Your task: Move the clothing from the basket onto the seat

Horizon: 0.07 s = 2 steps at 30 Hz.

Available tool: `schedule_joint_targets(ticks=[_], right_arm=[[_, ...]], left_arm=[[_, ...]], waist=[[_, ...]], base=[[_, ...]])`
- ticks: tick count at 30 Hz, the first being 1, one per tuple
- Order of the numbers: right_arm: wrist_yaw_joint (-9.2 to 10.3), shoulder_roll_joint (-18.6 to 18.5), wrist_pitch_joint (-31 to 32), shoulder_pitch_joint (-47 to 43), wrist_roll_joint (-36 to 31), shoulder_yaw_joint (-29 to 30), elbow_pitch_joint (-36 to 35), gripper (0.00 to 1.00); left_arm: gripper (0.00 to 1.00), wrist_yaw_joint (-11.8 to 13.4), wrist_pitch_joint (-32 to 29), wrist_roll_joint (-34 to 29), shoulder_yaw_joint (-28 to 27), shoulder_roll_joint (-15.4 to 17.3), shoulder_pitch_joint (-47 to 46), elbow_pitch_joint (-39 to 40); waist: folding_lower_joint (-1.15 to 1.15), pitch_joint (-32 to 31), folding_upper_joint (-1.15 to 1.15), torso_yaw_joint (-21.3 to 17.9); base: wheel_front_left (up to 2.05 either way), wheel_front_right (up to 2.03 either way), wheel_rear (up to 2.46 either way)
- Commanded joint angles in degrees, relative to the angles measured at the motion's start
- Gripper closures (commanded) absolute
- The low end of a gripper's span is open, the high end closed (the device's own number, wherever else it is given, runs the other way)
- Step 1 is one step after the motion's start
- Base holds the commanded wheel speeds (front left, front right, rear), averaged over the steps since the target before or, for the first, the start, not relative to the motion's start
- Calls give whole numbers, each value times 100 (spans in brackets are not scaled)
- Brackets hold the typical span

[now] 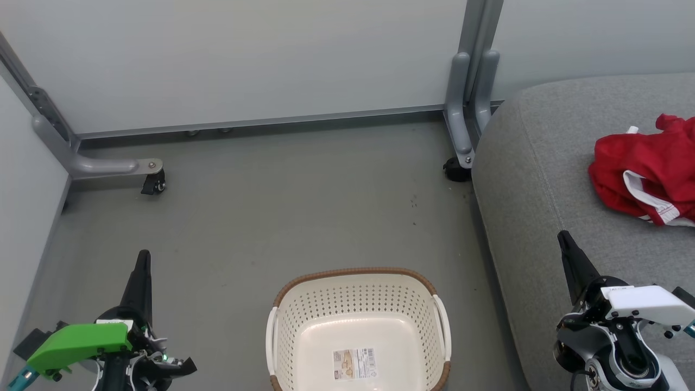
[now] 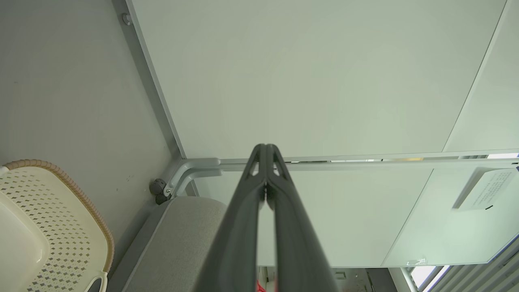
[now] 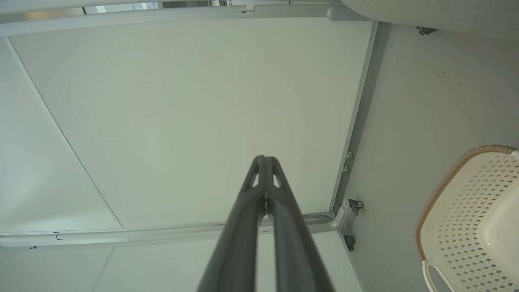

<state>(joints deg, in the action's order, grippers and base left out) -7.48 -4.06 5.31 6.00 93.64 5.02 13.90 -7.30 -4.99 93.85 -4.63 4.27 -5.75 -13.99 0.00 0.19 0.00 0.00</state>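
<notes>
The soft red fabric clothing (image 1: pixel 646 163) with white stripe trim lies crumpled on the large grey upholstered seat (image 1: pixel 532 217), at the right edge of our head view, well apart from the oval cream-white plastic basket (image 1: pixel 353 304). The basket stands on the grey floor (image 1: pixel 271 217) just left of the seat, its brown woven-look rim (image 1: pixel 353 270) and perforated walls in plain sight and a small printed label (image 1: pixel 354 363) stuck to its smooth bottom. Behind it we see pale partition panels (image 1: pixel 271 54) in a grey metal frame, one leg ending in a black caster (image 1: pixel 153 184) at the left. Our left jaws, two long dark fingers (image 1: pixel 140 282) under a bright green wrist cover (image 1: pixel 81 339), hang over the floor left of the basket, apart from it; our right jaws, dark fingers (image 1: pixel 574 266) ahead of a white wrist cover (image 1: pixel 646 304), show over the near part of the seat, short of the clothing and not touching it. Both pairs of jaws are pressed together, tip to tip: in the left wrist view the fingers (image 2: pixel 243 227) meet with the basket (image 2: pixel 52 202) at the lower left and the seat (image 2: pixel 182 243) behind them, and in the right wrist view the fingers (image 3: pixel 243 227) meet against the panels (image 3: pixel 182 121), with the basket (image 3: pixel 458 211) at the lower right.
</notes>
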Motion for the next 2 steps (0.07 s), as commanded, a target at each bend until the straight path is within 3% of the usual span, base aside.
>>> schedule_joint_targets(ticks=[1, 2], right_arm=[[-2, 15, 14, 35, 2, 17, 12, 100], [-2, 17, 16, 35, -1, 18, 12, 100]], left_arm=[[100, -36, -28, 14, -21, -8, -82, -8], [100, -36, -27, 11, -23, -10, -81, -7]], waist=[[0, -1, 0, 0], [0, -1, 0, 0]], base=[[0, 0, 0], [0, 0, 0]])
